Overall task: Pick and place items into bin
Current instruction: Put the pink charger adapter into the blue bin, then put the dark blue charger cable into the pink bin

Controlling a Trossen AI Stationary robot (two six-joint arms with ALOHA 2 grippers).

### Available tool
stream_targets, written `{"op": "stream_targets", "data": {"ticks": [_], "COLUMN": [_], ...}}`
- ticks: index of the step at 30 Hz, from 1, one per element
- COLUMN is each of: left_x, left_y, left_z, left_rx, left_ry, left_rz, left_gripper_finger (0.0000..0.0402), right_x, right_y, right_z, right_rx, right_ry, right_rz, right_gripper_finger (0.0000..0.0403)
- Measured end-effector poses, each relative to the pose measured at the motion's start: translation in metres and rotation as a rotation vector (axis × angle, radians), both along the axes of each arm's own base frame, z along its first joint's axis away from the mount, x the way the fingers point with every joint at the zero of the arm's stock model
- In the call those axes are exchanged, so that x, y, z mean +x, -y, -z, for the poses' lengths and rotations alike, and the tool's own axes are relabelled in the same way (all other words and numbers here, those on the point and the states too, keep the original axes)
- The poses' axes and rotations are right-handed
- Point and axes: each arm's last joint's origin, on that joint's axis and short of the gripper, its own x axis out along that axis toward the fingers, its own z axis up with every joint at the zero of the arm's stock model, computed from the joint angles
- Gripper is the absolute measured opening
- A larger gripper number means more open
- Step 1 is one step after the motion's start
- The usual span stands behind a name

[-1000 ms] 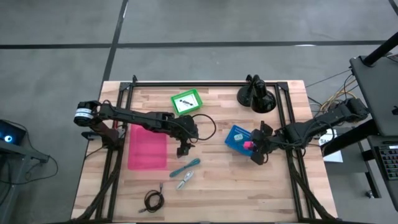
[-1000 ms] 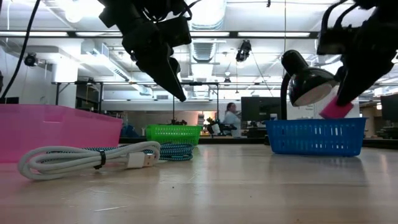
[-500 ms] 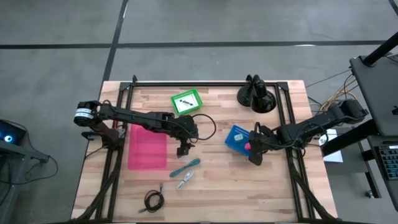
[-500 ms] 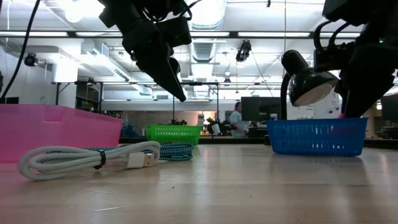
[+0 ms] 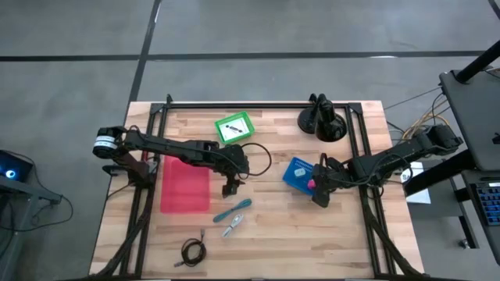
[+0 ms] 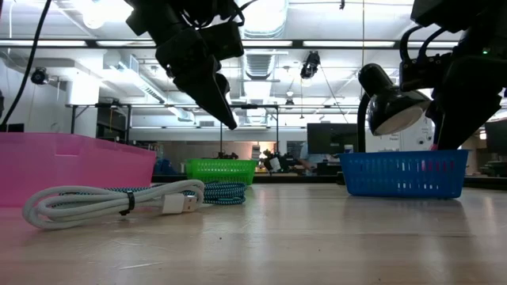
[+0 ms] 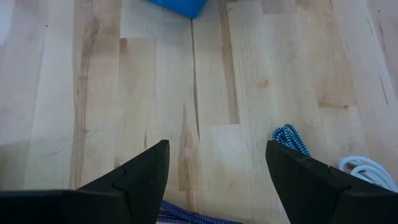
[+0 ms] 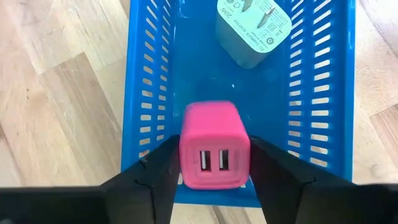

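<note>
Hanging low over the near end of the blue basket (image 8: 140,93), the right gripper (image 8: 214,143) has the pink charger (image 8: 214,155) squarely within its span, so the thing that matters lies neither ahead nor to a side of it but right in the middle, socket face turned up toward the wrist camera. Whether the grip is on or already slack cannot be told here: the block's flanks sit flush with the dark metal on both sides, and no gap shows either way. The level view across the table puts the pink block down inside the basket walls, showing only through the slats (so it looks low enough to be let go without a tumble, as I judge it). The block is nearly a cube and has no long axis to line up; what counts is that it sits inside the rim, with a pale green charger (image 8: 252,31) lying flat farther along the same basket and well clear of it. A straight lift after letting go should leave it there. The left gripper (image 5: 229,187) waits spread wide above the bare middle of the table, just beside the pink bin (image 5: 185,187) and nearer than the right one to the teal cable (image 5: 234,208), the white bundled cable and the black coiled cable (image 5: 193,250).
</note>
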Motion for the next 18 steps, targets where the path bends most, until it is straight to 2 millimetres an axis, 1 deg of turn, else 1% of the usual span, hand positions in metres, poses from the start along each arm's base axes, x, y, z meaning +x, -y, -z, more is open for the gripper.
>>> {"op": "stream_targets", "data": {"ticks": [6, 12, 18], "left_x": [0.000, 0.000, 0.000], "left_y": [0.000, 0.000, 0.000], "left_z": [0.001, 0.001, 0.001], "left_rx": [0.000, 0.000, 0.001], "left_ry": [-0.003, -0.002, -0.003], "left_rz": [0.000, 0.000, 0.000], "left_gripper_finger": [0.0250, 0.0250, 0.0250], "right_x": [0.000, 0.001, 0.012], "right_y": [0.000, 0.000, -0.004], "right_z": [0.000, 0.000, -0.005], "right_rx": [-0.002, -0.006, -0.067], "right_ry": [0.003, 0.011, 0.142], "right_rz": [0.001, -0.002, -0.109], "right_gripper_finger": [0.0189, 0.0195, 0.0196]}}
